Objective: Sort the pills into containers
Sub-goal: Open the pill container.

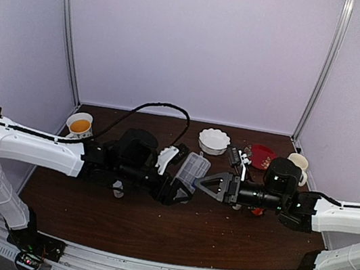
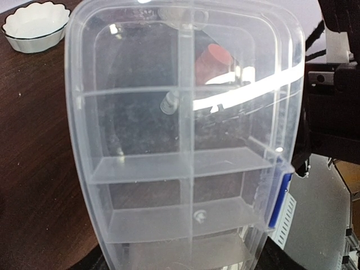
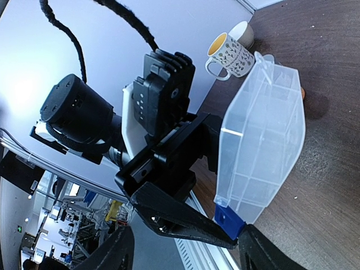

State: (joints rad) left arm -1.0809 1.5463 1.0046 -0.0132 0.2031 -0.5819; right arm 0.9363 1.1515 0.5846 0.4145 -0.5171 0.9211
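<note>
- The left jaws were clamped on the near end of the clear organizer box (image 3: 264, 135), by its blue latch (image 3: 228, 220), holding it tilted above the worktop (image 1: 151, 230).
- The right jaws stood wide apart, gripping nothing, their tips aimed at that same latched end and just beside it; whether they touched it could not be told.
- Beyond the box sat a white bowl (image 1: 214, 140), and a patterned mug (image 3: 228, 53) stood at the back left.

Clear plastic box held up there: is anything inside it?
The organizer box shows only bare dividers; no pills can be made out in its compartments. A reddish blur seen through the plastic lies behind it. Glare and the frame edge hide some compartments.
</note>
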